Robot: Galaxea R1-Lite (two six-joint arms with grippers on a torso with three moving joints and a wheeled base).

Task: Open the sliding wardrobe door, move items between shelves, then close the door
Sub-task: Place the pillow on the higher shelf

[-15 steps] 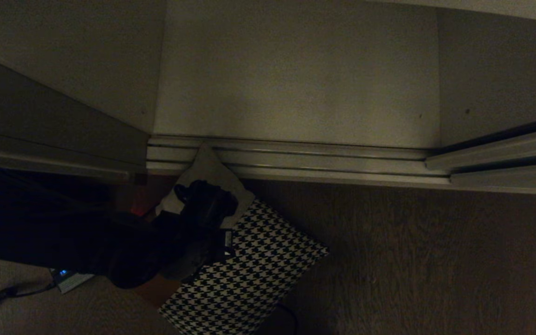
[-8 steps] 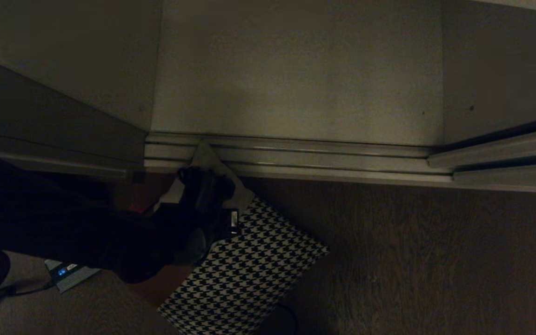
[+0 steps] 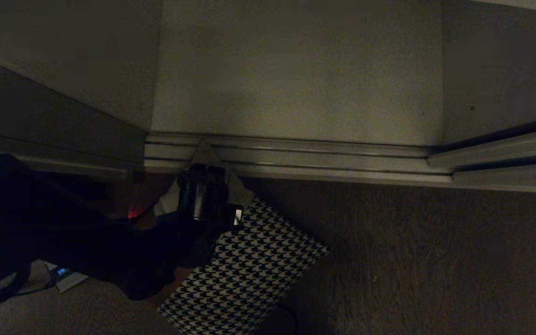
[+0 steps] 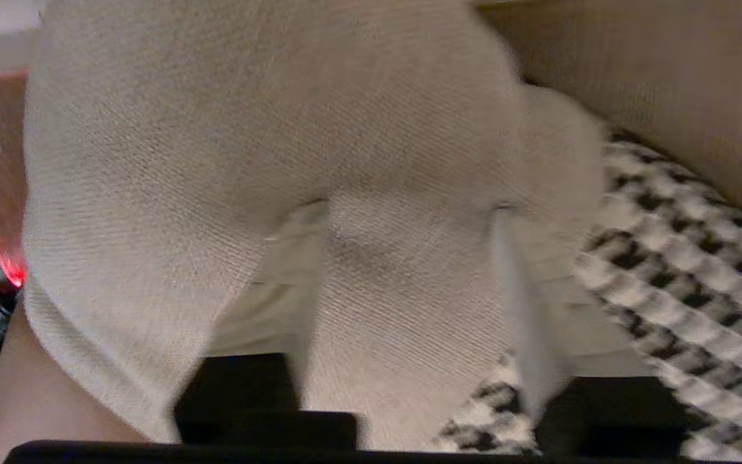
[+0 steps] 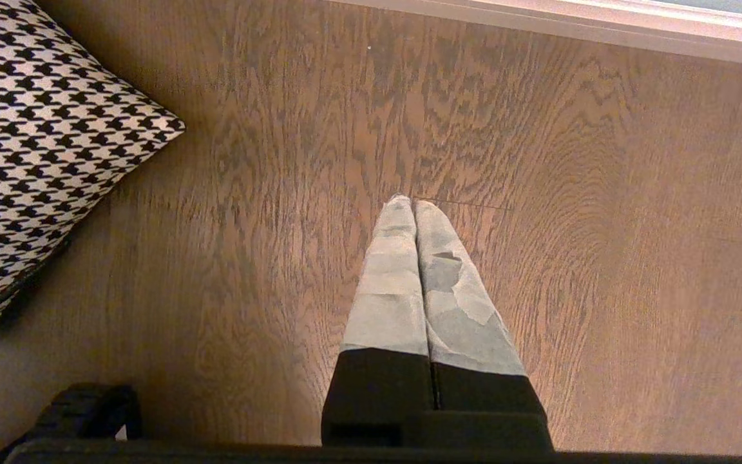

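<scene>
Fingers (image 4: 525, 322) of the left gripper (image 3: 201, 186) stand apart, straddling the cream end of the cushion (image 3: 249, 265), which lies on the floor (image 3: 412, 260) with that corner touching the rails (image 3: 319, 158); its checked body runs near-right.

Right gripper (image 5: 415, 212), fingers together, hangs farther right.
</scene>
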